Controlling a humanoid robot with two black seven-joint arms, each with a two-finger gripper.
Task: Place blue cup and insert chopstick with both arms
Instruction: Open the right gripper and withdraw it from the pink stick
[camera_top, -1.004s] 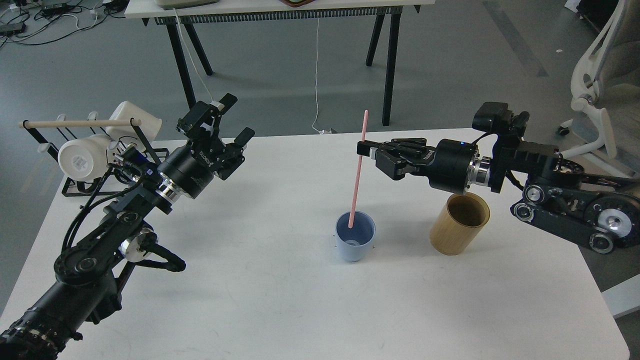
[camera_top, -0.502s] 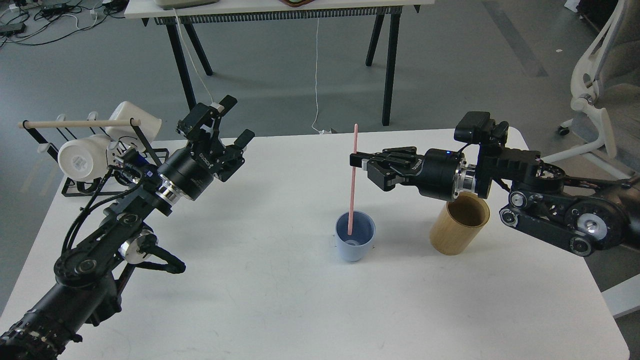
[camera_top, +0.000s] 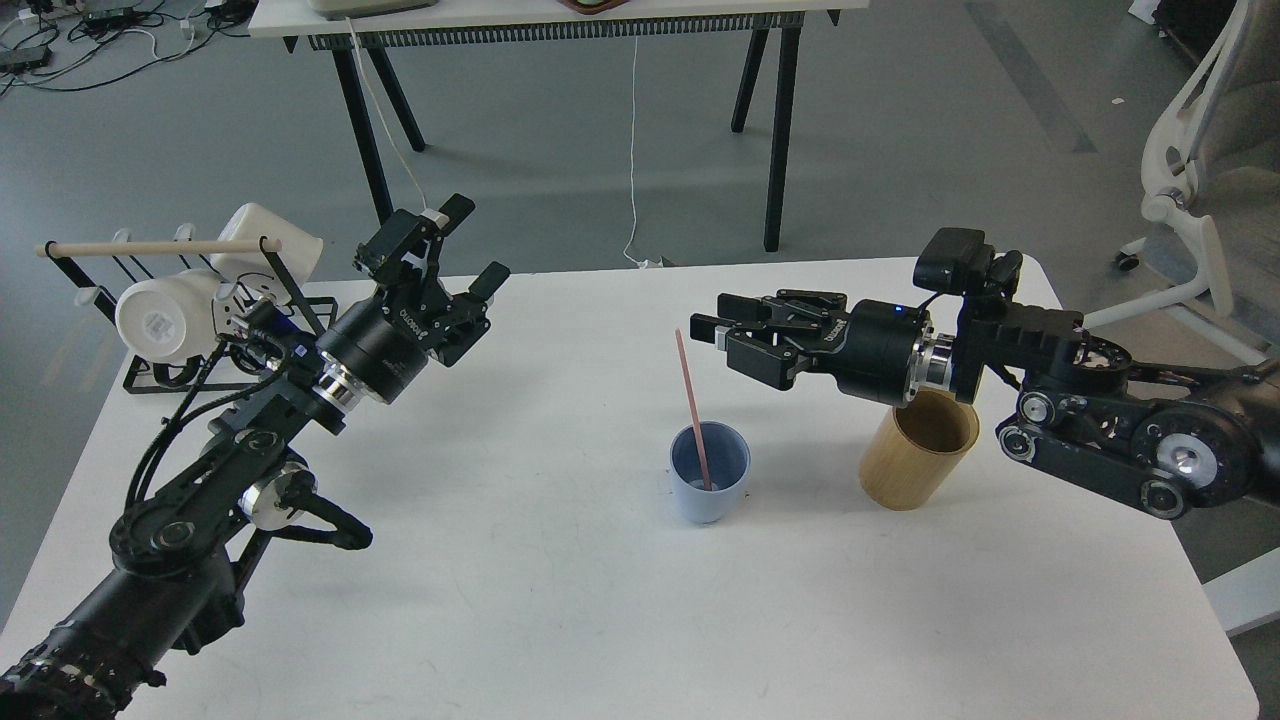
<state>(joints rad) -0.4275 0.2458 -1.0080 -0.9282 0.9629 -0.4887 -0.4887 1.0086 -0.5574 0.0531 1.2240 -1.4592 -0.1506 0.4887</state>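
Head view showed the blue cup (camera_top: 709, 484) standing upright near the middle of the white worktop (camera_top: 560, 620), with the single pink chopstick (camera_top: 692, 405) resting inside it, its lower end at the cup's floor and its upper end leaning up and to the left. The right tool (camera_top: 712, 332) hovered just beside the stick's top, fingers spread and holding nothing; a narrow gap separated them from the stick. The left tool (camera_top: 455, 250) hung well apart over the left side of the worktop, its fingers also spread and empty. Judged from this, both steps of the task looked done, and the risk lay in the withdrawal: the open right fingers sat so near the leaning stick that a sideways or downward pull could catch its top and lever the light cup over, or flick the stick out. The cup was short against the stick's length, so the lean alone might tip it if nudged. The tan wooden holder (camera_top: 920, 450) stood under the right wrist, and a low retreat could knock it. By count: one blue cup, one chopstick, one tan holder, two arms, two white mugs (camera_top: 165, 315) on one black wire rack (camera_top: 150, 375) with one pale rod (camera_top: 150, 246).
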